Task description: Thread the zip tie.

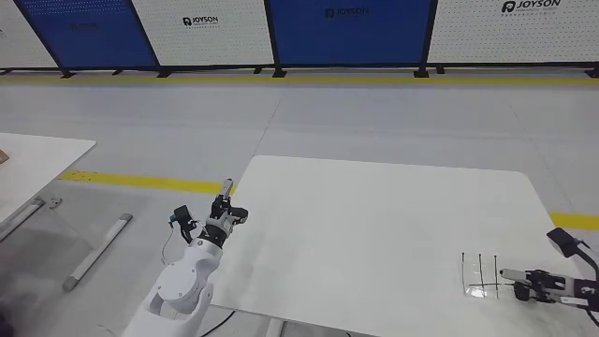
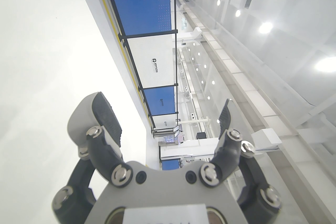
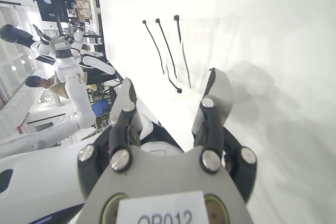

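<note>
- Tabletop from above: a white table (image 1: 374,225) held several black zip ties (image 1: 480,270) side by side near its right front corner. The right gripper (image 1: 513,281) sat just beside them. The left gripper (image 1: 226,195) was well apart, at the table's left edge.
- Left wrist camera: the left gripper (image 2: 170,114) had its fingers spread wide with nothing between them. It pointed along the table (image 2: 39,38) edge toward the room.
- Right wrist camera: the right gripper (image 3: 170,75) was also spread apart and empty, aimed at the zip ties (image 3: 165,43). They lay on what looked like a clear sheet (image 3: 202,33). Three had their heads at the far end. A fourth seemed turned the other way, crossing a neighbour's tail.
- Judgement: picking up one tie probably came first. The tie lying clear of the crossed pair looked the safest choice. A low pinch near its head would likely stop the thin strap slipping, and the left arm would need to come across for the tail.
</note>
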### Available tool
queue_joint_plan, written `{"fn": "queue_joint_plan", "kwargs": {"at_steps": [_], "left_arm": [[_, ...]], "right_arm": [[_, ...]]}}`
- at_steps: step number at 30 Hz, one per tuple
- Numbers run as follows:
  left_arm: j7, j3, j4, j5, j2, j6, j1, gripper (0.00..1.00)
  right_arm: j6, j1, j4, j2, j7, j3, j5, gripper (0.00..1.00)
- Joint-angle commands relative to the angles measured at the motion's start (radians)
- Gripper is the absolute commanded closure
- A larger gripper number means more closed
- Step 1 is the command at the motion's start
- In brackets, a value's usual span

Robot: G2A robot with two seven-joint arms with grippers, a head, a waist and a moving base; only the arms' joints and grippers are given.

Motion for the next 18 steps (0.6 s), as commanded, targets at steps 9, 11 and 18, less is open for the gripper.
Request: {"fn": "queue_joint_plan", "kwargs": {"at_steps": [9, 11, 18], "left_arm": [[0.000, 0.000, 0.000, 0.000, 0.000, 0.000, 0.000, 0.00], [0.000, 0.000, 0.000, 0.000, 0.000, 0.000, 0.000, 0.00], [0.000, 0.000, 0.000, 0.000, 0.000, 0.000, 0.000, 0.00]], "right_arm": [[0.015, 0.021, 0.014, 0.005, -0.002, -0.027, -0.033, 0.60], [0.014, 0.019, 0.010, 0.007, -0.005, -0.028, -0.037, 0.62], [0.002, 0.011, 0.007, 0.012, 0.000, -0.029, -0.025, 0.71]]}}
